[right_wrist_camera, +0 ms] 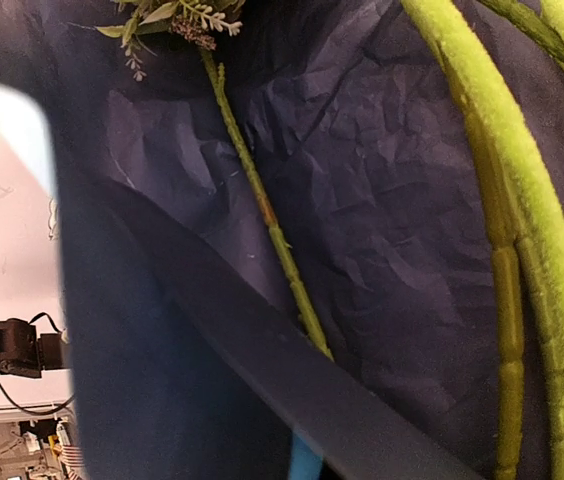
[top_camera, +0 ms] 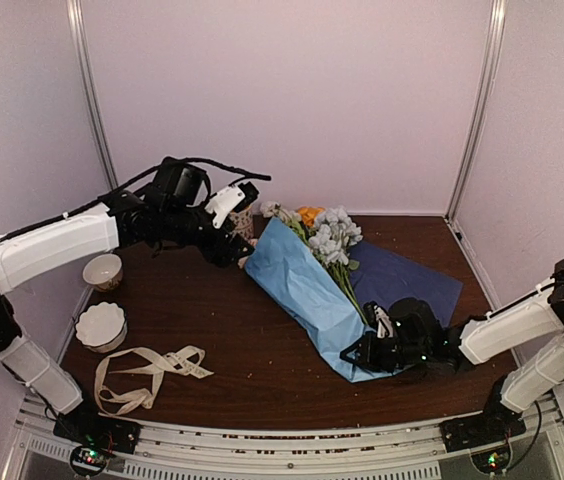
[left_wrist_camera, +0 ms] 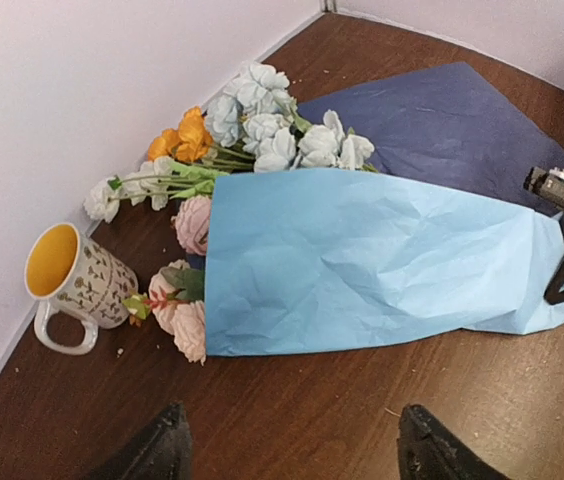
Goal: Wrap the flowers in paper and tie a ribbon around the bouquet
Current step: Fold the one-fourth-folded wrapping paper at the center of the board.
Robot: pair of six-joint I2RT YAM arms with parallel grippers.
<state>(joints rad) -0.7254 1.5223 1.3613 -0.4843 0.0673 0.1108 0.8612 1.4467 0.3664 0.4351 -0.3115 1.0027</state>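
Top external view, count: one sheet of the paper (top_camera: 302, 285), one ribbon (top_camera: 147, 372), one bunch of the flowers (top_camera: 330, 238), and two bowls at the left edge of the table (top_camera: 232, 350), a tan one (top_camera: 103, 270) farther back and a white scalloped one (top_camera: 100, 326) nearer. Paper lies slantwise at mid-table, light blue flap folded over the stems, navy side bare to the right; blooms stick out at the far end. Ribbon lies in loose loops near left, well apart from the paper, tied round nothing. Left gripper (top_camera: 240, 250) hangs just beside the flap's far-left corner; left wrist view shows its two fingertips (left_wrist_camera: 167, 445) spread wide over bare wood, nothing between them. Right gripper (top_camera: 357, 352) sits at the narrow near end of the fold, jaws clenched; whether a paper edge is pinched between them cannot be made out. Left wrist view alone sorts the blooms by colour: one orange cluster, about three pink, several pale blue-white heads too bunched for a firm count. It also shows one patterned mug (left_wrist_camera: 72, 280), yellow inside, by the far wall just beside the pink blooms; from above it is partly hidden behind the left gripper. Right wrist view alone looks under the flap: creased navy paper, one thin stem, at least two thick fuzzy green ones cut off at the right edge. A blurred dark band crosses that frame, and the gripper's own fingers are not identifiable there.
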